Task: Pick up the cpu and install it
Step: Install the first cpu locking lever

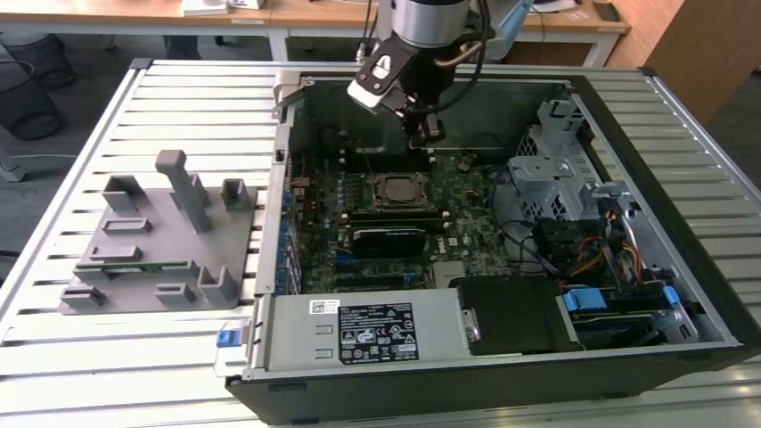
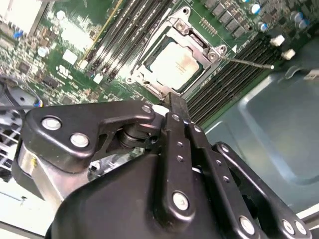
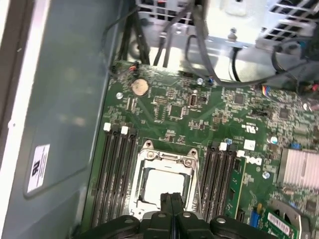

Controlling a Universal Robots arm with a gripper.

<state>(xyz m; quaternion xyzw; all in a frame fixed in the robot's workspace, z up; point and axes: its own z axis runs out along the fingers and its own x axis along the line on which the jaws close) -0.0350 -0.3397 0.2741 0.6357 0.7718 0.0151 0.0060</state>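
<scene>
Hand (image 1: 425,134) first: its two fingers (image 3: 166,204) are pressed together with nothing between them. It hangs inside the open computer case (image 1: 701,267), low over the board.

I see a slatted metal tabletop (image 1: 178,98) carrying that case. A grey plastic fixture (image 1: 155,241) stands beside the case, on the exterior view's left.

The green motherboard (image 1: 464,196) lies flat on the case floor. At its middle is the square metal-framed socket (image 1: 371,183), with rows of dark memory slots (image 3: 117,174) on either side of it.

The cpu (image 2: 177,64), with its pale silver top up, sits inside the socket frame. In the first wrist view the fingertips line up with one edge of it; I cannot tell whether they touch it.
</scene>
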